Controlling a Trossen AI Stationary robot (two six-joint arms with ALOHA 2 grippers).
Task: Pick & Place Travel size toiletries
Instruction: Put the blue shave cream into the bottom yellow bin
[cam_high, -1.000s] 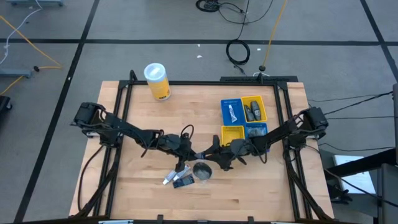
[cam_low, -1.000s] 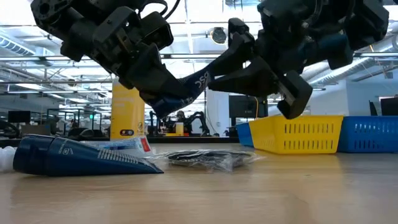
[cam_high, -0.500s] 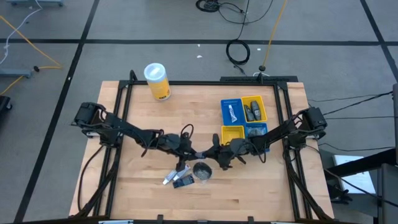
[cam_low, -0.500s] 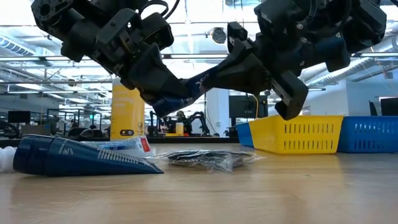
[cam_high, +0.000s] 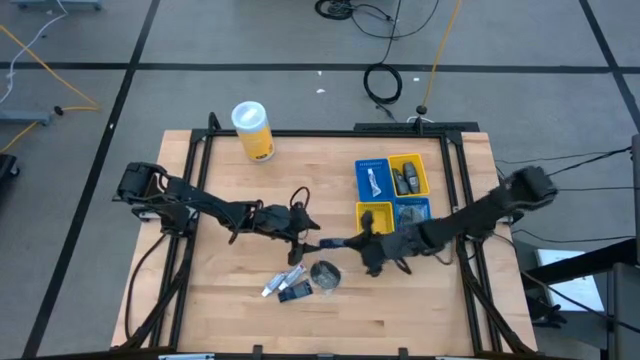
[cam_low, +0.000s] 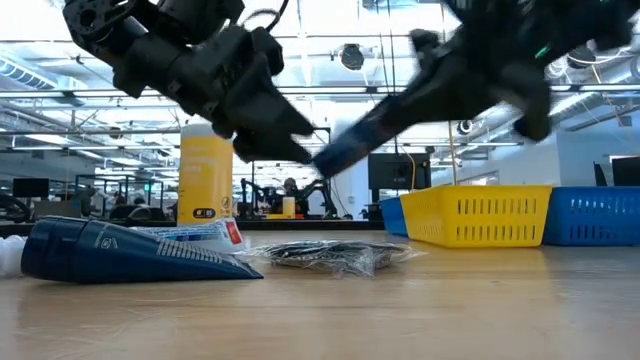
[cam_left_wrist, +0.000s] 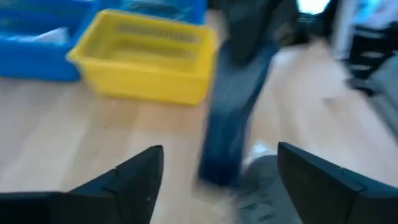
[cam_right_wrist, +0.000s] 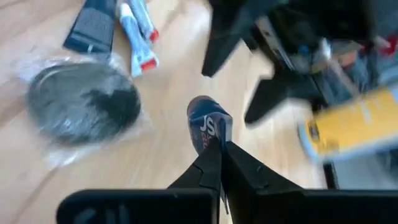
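The right gripper (cam_right_wrist: 219, 155) pinches a blue packet (cam_right_wrist: 208, 127) by its end, aloft for tray (cam_high: 374, 215) delivery (left gripper (cam_left_wrist: 214, 180) gapes empty).

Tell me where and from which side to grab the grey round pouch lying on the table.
Come straight down from above on the grey round pouch. It lies flat on the table in a loose, crinkled clear wrapper, so pinching the wrapper's raised edge on the open side, away from the dark packet and white tubes beside it, is probably easiest. The left gripper looks open and is nearest.
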